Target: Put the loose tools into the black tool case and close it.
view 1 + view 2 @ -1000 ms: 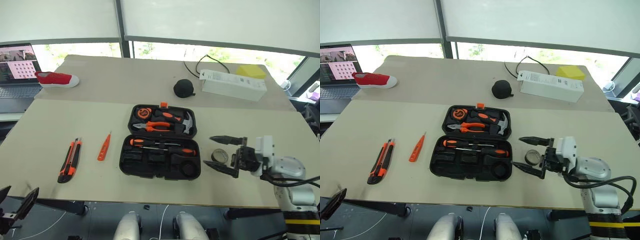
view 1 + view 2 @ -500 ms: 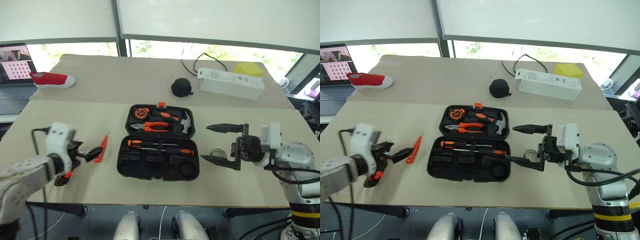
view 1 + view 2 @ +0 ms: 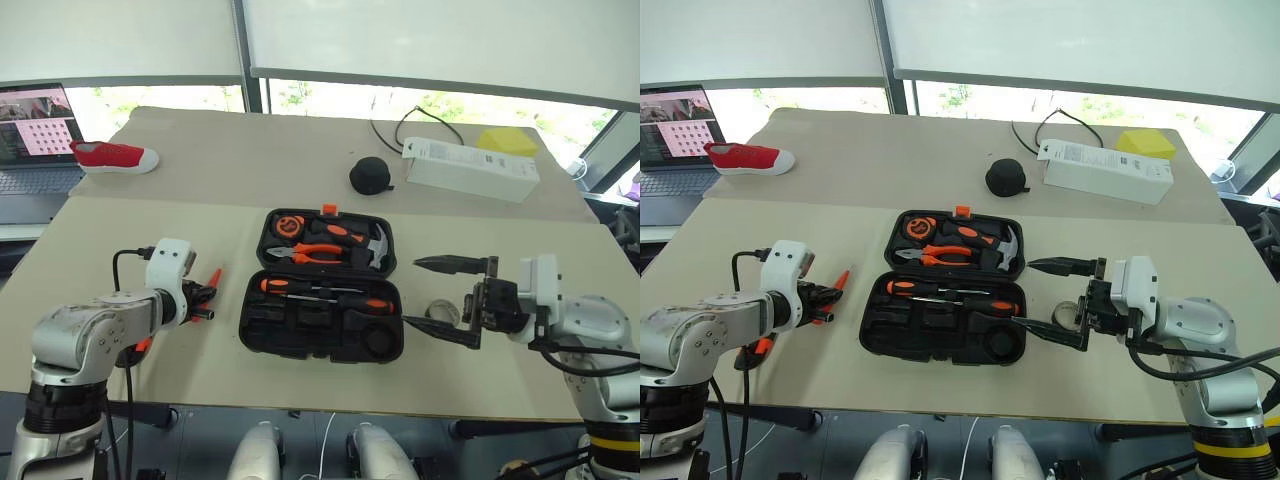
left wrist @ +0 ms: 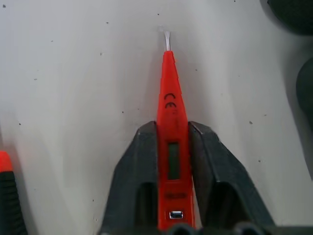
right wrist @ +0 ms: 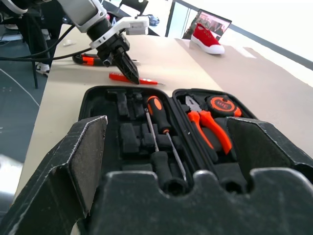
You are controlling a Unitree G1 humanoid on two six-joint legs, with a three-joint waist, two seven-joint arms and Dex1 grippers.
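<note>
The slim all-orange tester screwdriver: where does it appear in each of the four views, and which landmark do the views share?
Left eye view: slim all-orange tester screwdriver at the left gripper, left of the black tool case.
Right eye view: the same place.
Left wrist view: centre, clamped between the two black fingers, tip away.
Right wrist view: beyond the case.
Shared landmark: the case; the left wrist view has just its dark edge.

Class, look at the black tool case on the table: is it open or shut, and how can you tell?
Open. The black tool case lies spread flat, both halves facing up, with the pliers and two screwdrivers visible in their moulded slots.
</note>
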